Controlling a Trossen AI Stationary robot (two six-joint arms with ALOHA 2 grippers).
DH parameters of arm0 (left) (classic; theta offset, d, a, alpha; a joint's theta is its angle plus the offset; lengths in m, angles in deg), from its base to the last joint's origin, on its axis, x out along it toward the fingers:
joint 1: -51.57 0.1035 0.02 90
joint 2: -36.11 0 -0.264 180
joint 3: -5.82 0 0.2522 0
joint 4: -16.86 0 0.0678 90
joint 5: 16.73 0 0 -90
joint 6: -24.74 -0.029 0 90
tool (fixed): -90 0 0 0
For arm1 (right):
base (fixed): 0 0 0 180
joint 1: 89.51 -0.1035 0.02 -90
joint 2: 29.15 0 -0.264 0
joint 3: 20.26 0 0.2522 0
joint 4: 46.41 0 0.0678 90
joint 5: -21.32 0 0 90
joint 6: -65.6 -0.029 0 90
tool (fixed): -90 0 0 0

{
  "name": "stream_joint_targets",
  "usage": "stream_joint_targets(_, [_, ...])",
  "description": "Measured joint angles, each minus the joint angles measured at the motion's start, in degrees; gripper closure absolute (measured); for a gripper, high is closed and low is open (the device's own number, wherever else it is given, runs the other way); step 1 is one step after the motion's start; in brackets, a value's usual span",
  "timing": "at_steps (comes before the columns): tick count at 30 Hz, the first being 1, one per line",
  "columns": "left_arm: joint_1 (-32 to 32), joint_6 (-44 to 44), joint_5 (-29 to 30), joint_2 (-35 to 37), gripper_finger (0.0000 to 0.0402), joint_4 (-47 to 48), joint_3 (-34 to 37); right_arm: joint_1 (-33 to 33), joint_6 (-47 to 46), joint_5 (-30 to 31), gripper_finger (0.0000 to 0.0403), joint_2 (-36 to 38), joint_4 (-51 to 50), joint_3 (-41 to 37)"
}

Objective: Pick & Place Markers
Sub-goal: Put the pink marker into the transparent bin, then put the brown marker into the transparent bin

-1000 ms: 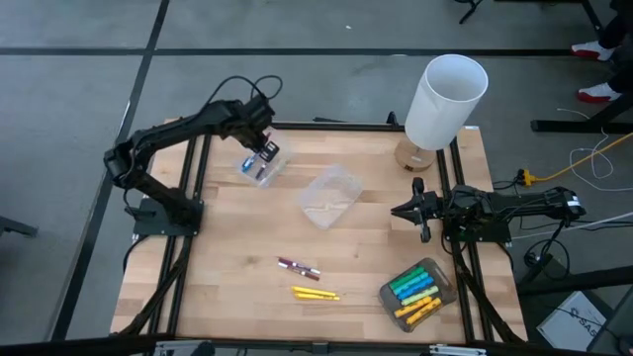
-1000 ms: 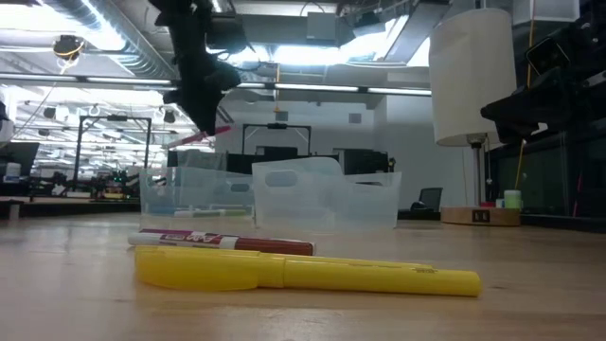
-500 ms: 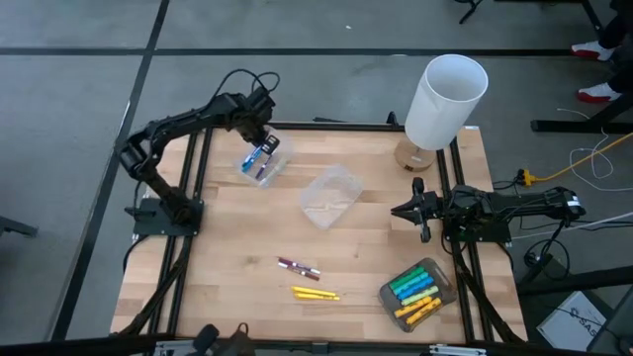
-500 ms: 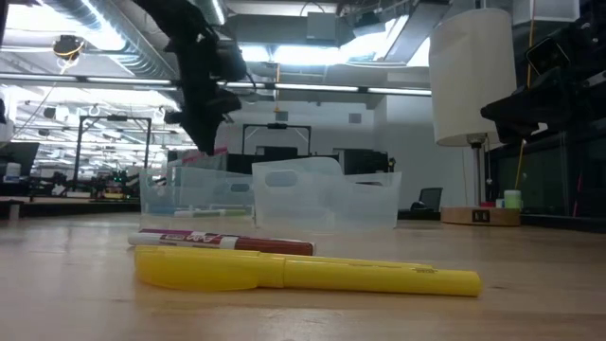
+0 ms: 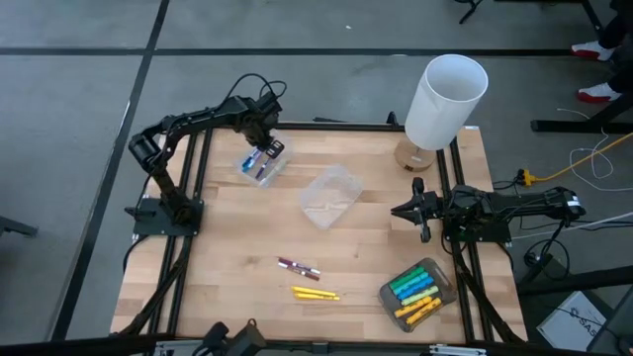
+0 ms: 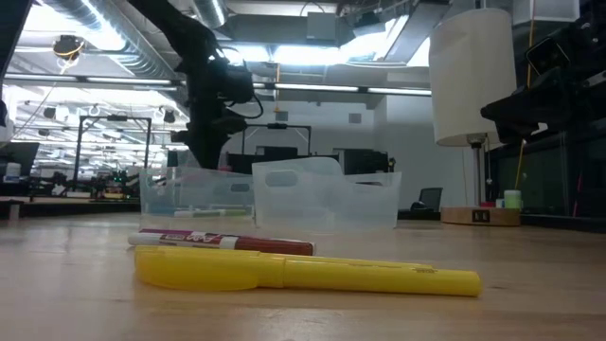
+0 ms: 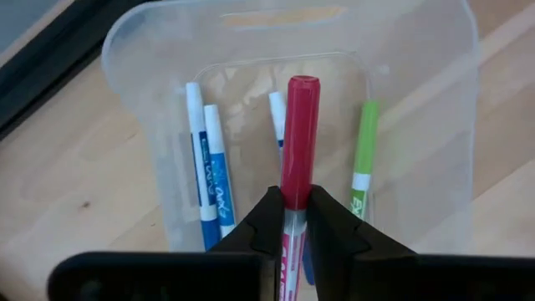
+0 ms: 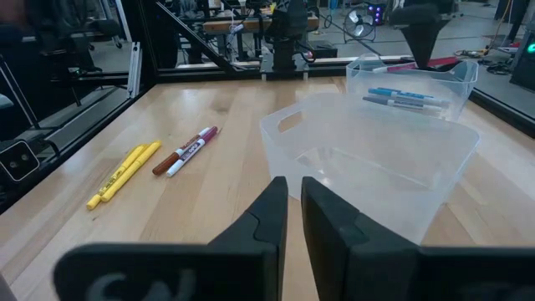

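My left gripper (image 5: 259, 150) hangs over a clear tub (image 5: 263, 163) at the table's far left, shut on a marker with a red cap (image 7: 299, 142). On that tub's floor (image 7: 251, 109) lie white markers with blue caps (image 7: 205, 167) and a green one (image 7: 361, 163). Two maroon markers (image 5: 299, 266) and two yellow ones (image 5: 315, 293) rest flat on the wood near the front. My right gripper (image 5: 400, 211) waits shut at the right side, holding nothing. My left gripper pinches the marker's white barrel just behind the red cap (image 7: 292, 216) between its two fingers. The fingers come from above, pointing down, and lie across the marker. The capped end sticks out over the tub's inside, clear of the markers on the tub's floor.
An empty clear tub (image 5: 329, 195) stands mid-table. A third tub (image 5: 417, 290) with green, blue and yellow markers sits near the front right. A white lamp (image 5: 445, 94) stands at the far right corner. Bare wood lies between the tubs.
My left gripper, still shut on the red-capped marker, has come down toward the far-left tub and shifted a little toward the table's far edge; it now hangs just above the tub's rim.
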Motion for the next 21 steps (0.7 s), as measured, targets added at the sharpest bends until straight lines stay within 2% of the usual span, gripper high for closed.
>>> stream_joint_targets(10, [0.0, 0.02, -1.25, 0.0, 0.0309, -0.58, 0.0, 0.02, 0.0, 0.0, 0.0363, 0.0, 0.0, 0.0])
stream_joint_targets(21, [0.0, 0.02, -1.25, 0.0, 0.0309, -0.53, 0.0, 0.0, 0.0, 0.0, 0.0363, 0.0, 0.01, -0.01])
